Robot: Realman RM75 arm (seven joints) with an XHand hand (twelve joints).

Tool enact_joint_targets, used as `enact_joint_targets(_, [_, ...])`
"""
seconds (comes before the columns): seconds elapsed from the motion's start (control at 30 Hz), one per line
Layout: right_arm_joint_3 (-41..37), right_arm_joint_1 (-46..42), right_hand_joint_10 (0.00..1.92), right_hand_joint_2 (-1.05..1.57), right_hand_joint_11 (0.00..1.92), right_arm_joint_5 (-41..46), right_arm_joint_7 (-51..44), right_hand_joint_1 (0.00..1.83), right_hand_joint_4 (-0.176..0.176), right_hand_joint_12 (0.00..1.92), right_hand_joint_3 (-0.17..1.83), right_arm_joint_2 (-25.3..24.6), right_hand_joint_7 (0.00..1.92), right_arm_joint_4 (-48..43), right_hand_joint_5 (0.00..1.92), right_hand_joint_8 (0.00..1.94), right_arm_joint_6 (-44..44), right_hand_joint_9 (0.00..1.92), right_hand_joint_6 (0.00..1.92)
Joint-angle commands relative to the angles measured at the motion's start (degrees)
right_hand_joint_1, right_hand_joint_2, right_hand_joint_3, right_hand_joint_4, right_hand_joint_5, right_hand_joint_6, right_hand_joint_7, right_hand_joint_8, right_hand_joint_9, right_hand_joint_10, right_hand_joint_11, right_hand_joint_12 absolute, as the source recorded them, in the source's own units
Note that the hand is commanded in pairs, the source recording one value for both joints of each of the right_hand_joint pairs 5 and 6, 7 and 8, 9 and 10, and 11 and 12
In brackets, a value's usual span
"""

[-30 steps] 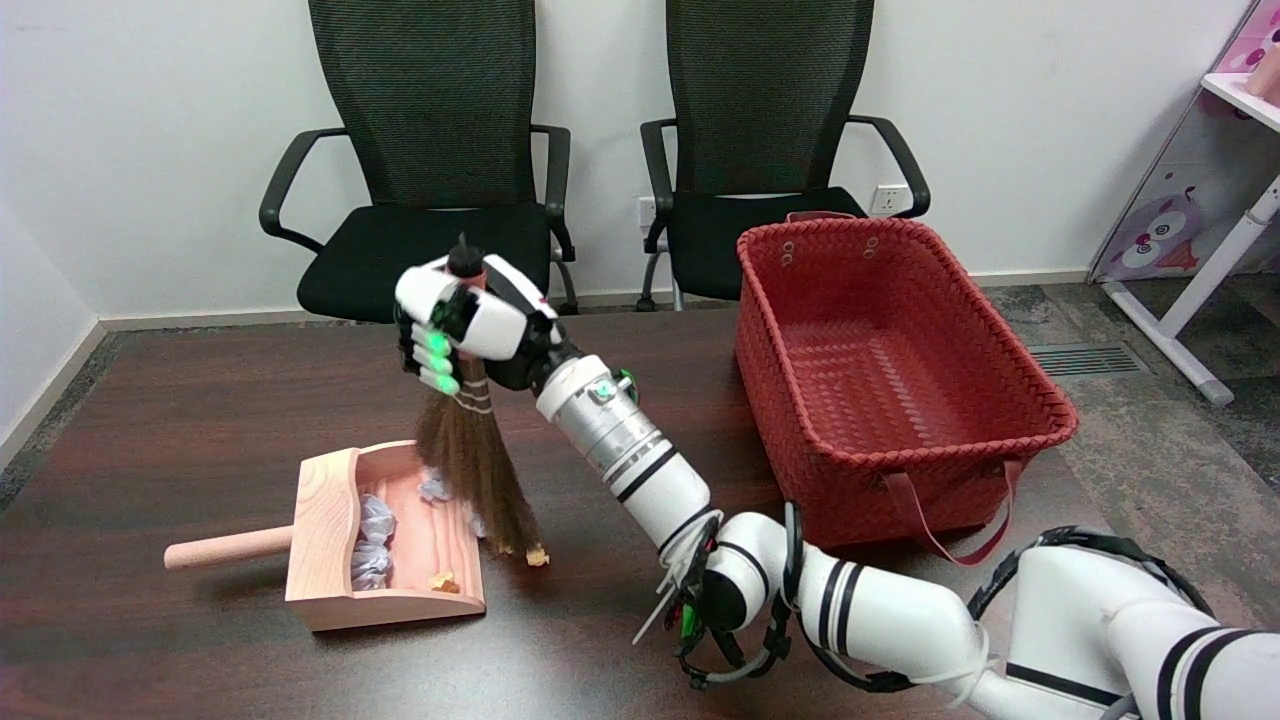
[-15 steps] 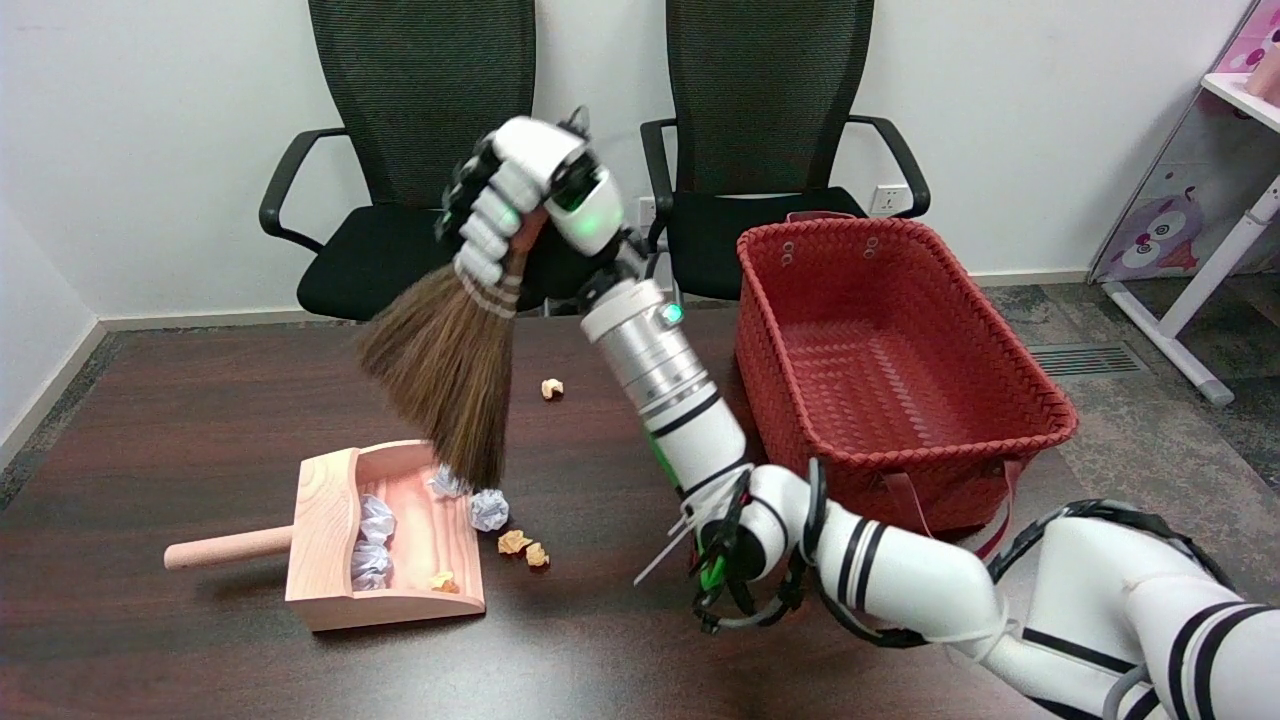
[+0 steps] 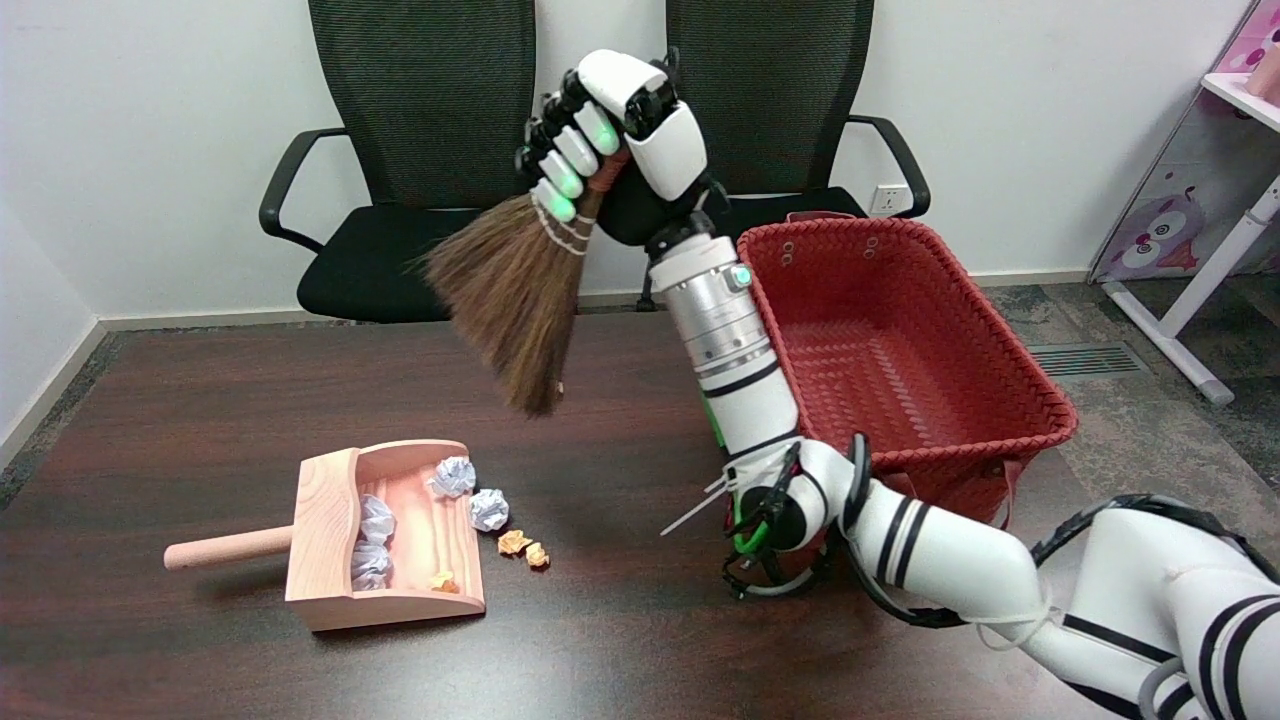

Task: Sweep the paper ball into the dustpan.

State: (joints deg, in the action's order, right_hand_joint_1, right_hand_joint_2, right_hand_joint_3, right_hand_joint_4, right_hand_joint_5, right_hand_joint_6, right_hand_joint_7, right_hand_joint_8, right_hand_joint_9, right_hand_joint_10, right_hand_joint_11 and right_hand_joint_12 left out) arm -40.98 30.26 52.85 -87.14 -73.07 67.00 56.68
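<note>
The right hand (image 3: 615,125) is raised high above the dark brown wooden table (image 3: 200,400), its fingers wrapped tightly around the handle of a small brown straw hand broom (image 3: 515,290). The broom hangs tilted, its bristles fanning down and to the left, their tips in the air and well clear of the tabletop.

A light wooden dustpan with a round peg handle (image 3: 330,545) sits on the table's near left part, its open mouth facing right. Inside it, against the back wall, lie crumpled white paper balls (image 3: 372,545), and a small orange scrap (image 3: 441,580) rests near its front corner. Another white paper ball (image 3: 453,476) sits at the dustpan's open edge, at the far corner; whether it is fully inside cannot be told. One more white paper ball (image 3: 488,510) lies on the table just beside the mouth, outside it. Two small orange paper scraps (image 3: 525,547) lie on the table near it, a little further right.

A red woven basket with strap handles (image 3: 1000,420) stands on the table's right side, just behind the forearm. Two black mesh office chairs (image 3: 430,130) stand behind the table against the white wall.
</note>
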Motion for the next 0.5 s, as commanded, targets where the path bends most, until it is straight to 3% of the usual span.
enact_joint_targets(0.03, [-2.4,-13.5,1.92,1.10,1.92,13.2,-57.2,0.69,0.012,1.92,1.36,6.0,1.92,20.3,1.92,1.92,-3.7,1.92,1.92])
enact_joint_targets(0.27, [0.7,-20.6,1.92,1.20,1.92,17.0,-59.5,0.63,0.024,1.92,1.42,5.1,1.92,26.1,1.92,1.92,-4.7,1.92,1.92])
enact_joint_targets(0.5, [-1.5,-28.3,1.92,1.16,1.92,19.7,-59.5,0.63,0.027,1.92,1.43,-7.6,1.92,20.9,1.92,1.92,-0.4,1.92,1.92])
